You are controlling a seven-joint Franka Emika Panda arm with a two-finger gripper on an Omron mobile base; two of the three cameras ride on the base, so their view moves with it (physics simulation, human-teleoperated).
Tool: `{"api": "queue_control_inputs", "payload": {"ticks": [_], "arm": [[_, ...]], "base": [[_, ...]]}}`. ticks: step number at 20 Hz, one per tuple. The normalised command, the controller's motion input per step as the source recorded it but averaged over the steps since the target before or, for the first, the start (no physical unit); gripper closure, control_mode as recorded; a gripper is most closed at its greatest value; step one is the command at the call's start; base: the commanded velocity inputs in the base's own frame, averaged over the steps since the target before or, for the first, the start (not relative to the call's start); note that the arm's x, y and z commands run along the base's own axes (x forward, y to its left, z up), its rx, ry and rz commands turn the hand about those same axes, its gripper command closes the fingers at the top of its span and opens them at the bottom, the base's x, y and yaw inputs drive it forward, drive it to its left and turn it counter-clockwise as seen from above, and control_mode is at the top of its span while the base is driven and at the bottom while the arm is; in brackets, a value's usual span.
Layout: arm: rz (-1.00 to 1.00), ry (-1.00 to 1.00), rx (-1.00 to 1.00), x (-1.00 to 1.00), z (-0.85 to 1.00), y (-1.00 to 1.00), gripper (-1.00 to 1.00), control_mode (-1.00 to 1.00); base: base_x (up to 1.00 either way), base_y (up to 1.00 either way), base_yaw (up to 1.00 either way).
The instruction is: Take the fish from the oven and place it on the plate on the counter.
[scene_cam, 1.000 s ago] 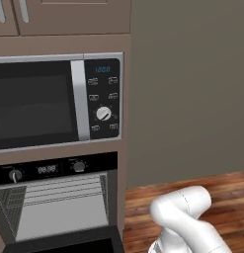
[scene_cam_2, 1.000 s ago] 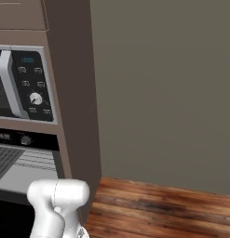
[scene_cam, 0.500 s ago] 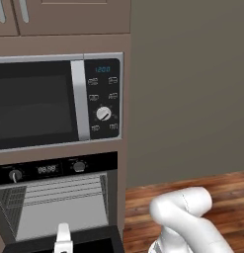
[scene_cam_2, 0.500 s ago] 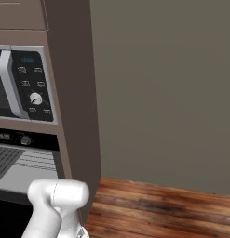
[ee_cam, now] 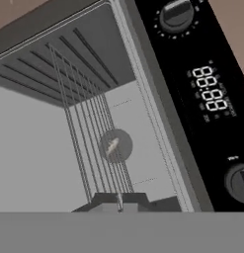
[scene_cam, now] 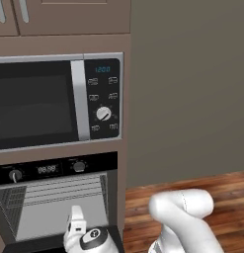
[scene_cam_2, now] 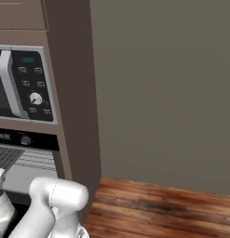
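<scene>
The oven stands open below the microwave, its grey interior with wire racks exposed in the left base view. Its black control strip carries 2 knobs and a small digital display between them, seen at close range in the hand view. The white arm rises from the lower right of the left base view, and its wrist and hand sit low in front of the oven opening, near the bottom edge of the cavity.

The claw points into the oven; only the dark tips of its 2 fingers show at the bottom of the hand view, close side by side, and I cannot tell how far apart they stand or whether anything is between them. Ahead of the tips, the thin wires of the rack run away into the cavity. On the far grey wall beyond the wires there is a round disc with a small pale, slim shape at its middle; it may be the fish, but it is too small and blurred to be sure.

To the right of the cabinet, a plain grey wall meets a wooden floor.
</scene>
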Motion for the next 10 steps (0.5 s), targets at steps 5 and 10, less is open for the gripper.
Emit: {"api": "queue_control_inputs", "payload": {"ticks": [5, 10], "arm": [[-0.01, -0.01, 0.05, 0.33, -0.58, 0.18, -1.0, -1.0], [-0.09, 0.0, 0.03, 0.45, -0.26, 0.18, -1.0, -1.0]], "base": [[0.0, 0.0, 0.0], [0.0, 0.0, 0.0]]}}
